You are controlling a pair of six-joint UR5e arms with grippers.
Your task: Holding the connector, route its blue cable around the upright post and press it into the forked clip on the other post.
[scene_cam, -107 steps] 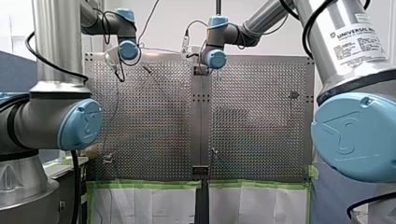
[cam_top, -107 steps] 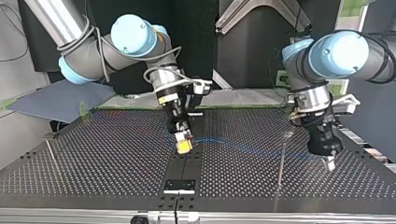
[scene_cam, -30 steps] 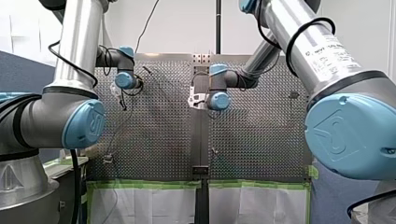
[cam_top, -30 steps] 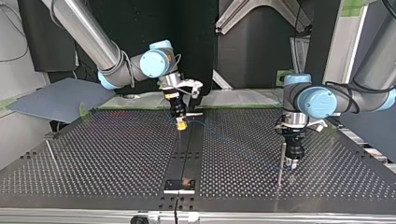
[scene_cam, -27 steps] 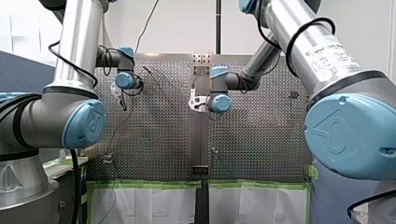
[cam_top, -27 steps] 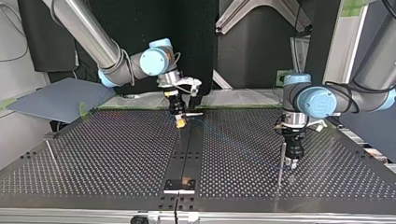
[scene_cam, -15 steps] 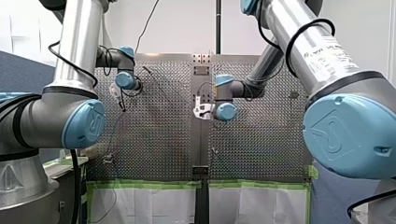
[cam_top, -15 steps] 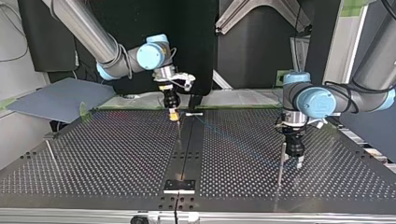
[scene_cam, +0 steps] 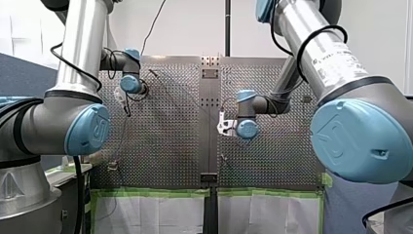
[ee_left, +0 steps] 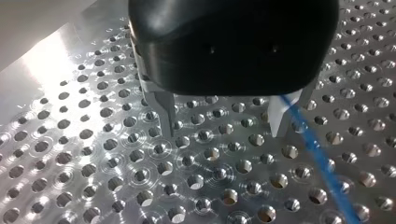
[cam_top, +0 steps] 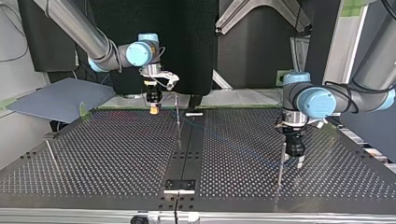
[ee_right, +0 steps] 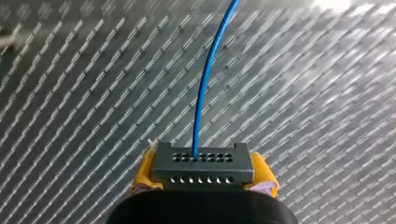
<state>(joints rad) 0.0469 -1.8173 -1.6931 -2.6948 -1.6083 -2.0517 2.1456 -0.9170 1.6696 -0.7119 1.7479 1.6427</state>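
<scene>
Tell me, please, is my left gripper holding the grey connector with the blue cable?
No, my right gripper holds the grey connector, with the blue cable leaving it; the right wrist view shows this.

Loads of open table (cam_top: 233, 165) between the arms, but one thin post (cam_top: 178, 126) stands just beside my right gripper (cam_top: 153, 111), a second post (cam_top: 280, 168) beside my left gripper (cam_top: 299, 162).

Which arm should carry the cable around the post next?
Right, I'd say. My right claw is shut on the connector, the cable running from it. My left claw is open, holding nothing; the cable only passes beside one finger.
</scene>
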